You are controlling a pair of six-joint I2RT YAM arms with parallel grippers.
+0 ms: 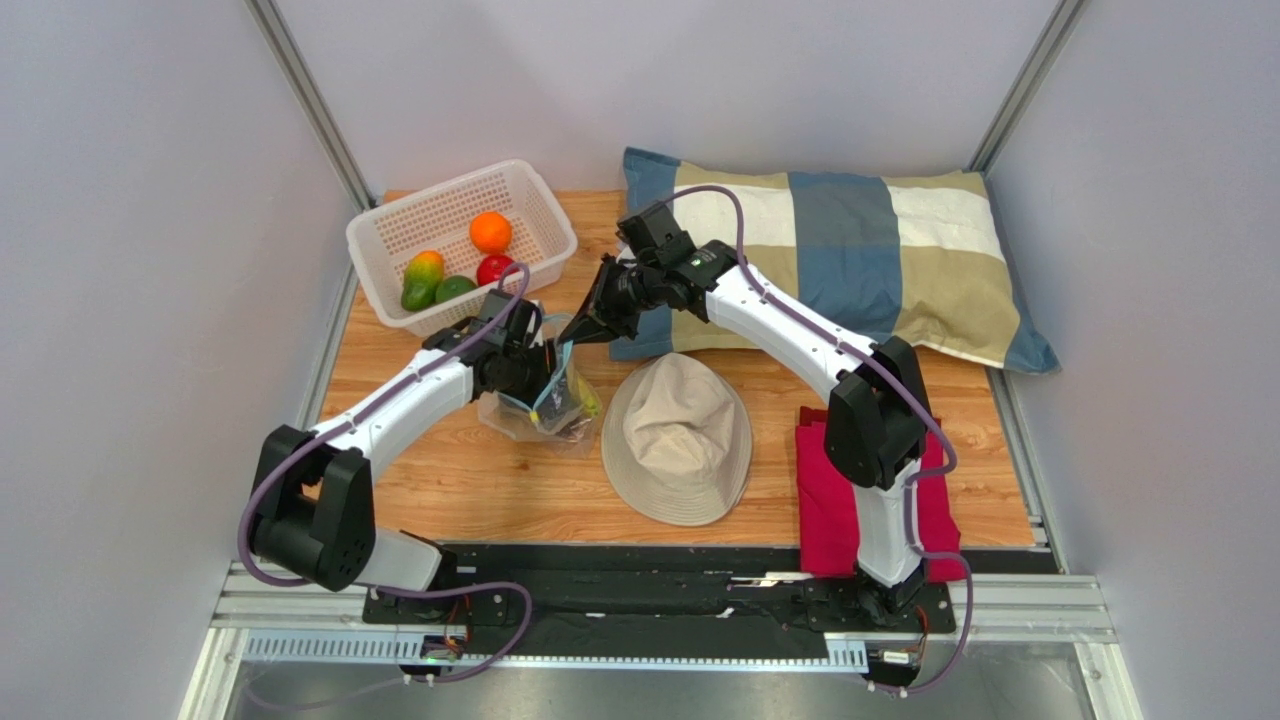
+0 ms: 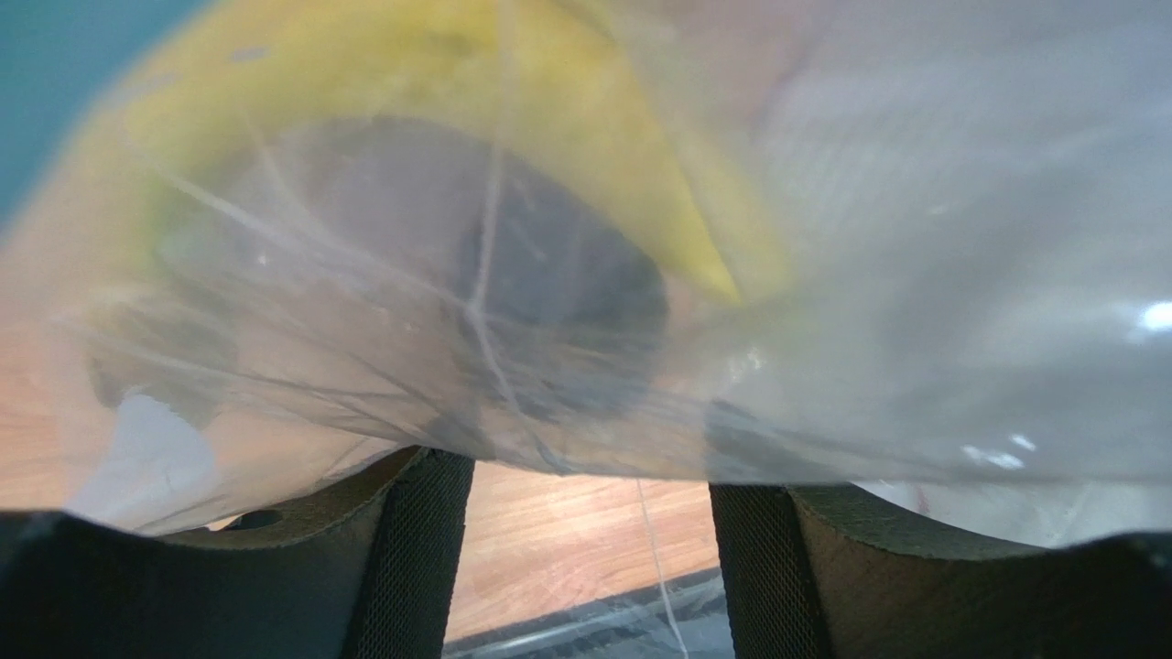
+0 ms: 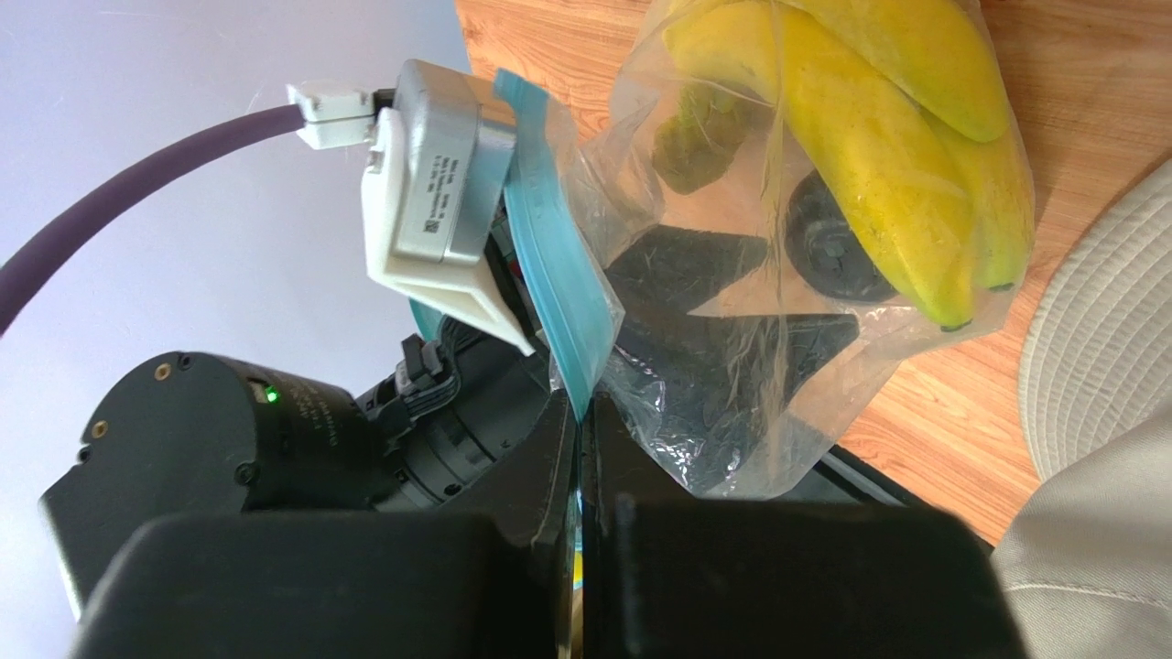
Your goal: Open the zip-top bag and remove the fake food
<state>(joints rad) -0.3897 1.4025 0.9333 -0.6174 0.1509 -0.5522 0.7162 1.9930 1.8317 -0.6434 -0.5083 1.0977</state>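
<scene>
Zip-top bag (image 1: 547,405), mid-frame: right fingers (image 3: 544,467) pinching its strip; left fingers (image 2: 413,549) gaping empty, needing to straddle bananas (image 3: 853,151)

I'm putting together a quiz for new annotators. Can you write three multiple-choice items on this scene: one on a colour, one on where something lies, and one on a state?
1. The zip strip of the zip-top bag is:
A. red
B. light blue
C. green

2. The orange lies:
A. in the white basket
B. inside the bag
C. on the floor

3. The right fingers are:
A. spread wide
B. shut on the bag's zip edge
C. shut on nothing

Key:
1 B: the right wrist view shows a light blue band along the bag's mouth.
2 A: the top view shows it inside the basket, beside the other fruit.
3 B: the right wrist view shows them pressed together with the blue edge pinched between them.
</scene>
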